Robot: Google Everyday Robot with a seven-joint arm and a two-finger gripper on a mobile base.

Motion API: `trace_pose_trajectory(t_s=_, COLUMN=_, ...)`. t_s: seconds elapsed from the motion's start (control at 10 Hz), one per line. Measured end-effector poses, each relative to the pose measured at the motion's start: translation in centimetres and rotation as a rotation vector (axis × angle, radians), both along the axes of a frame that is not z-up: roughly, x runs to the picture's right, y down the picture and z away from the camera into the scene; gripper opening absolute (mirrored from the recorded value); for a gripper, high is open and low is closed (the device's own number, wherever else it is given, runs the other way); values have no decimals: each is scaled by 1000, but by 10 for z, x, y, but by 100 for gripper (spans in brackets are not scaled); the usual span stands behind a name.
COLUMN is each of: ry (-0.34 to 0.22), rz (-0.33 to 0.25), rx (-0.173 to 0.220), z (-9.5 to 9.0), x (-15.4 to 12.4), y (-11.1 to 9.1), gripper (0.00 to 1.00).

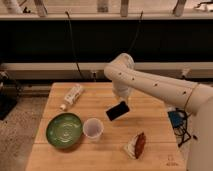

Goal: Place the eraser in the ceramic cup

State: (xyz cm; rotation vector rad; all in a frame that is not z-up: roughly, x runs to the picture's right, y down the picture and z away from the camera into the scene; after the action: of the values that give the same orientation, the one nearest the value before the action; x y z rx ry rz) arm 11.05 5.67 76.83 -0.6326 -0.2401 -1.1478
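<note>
The eraser (pixel 117 110), a flat black block, hangs tilted just under my gripper (pixel 120 101), above the wooden table (pixel 150 110). The gripper is shut on the eraser's upper edge and is largely hidden by the white arm (pixel 150 85) that reaches in from the right. The ceramic cup (pixel 93 128), small, pale and without a handle, stands upright on the table below and to the left of the eraser, about one cup width away. The cup looks empty.
A wide green bowl (pixel 64 130) sits directly left of the cup. A white bottle (pixel 73 96) lies at the table's back left. A brown-and-white wedge (pixel 136 145) lies at the front right. A blue object (pixel 176 120) sits off the table's right edge.
</note>
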Motion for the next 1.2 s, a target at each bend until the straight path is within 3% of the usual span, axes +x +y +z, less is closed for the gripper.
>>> trace_pose_trajectory(t_s=0.5, ry=-46, rz=-7, rx=54, z=-46, x=-3, y=-33, gripper=1)
trace_pose_trajectory(t_s=1.2, ry=-136, rz=-132, rx=91, z=-94, x=-54, y=-31, gripper=1)
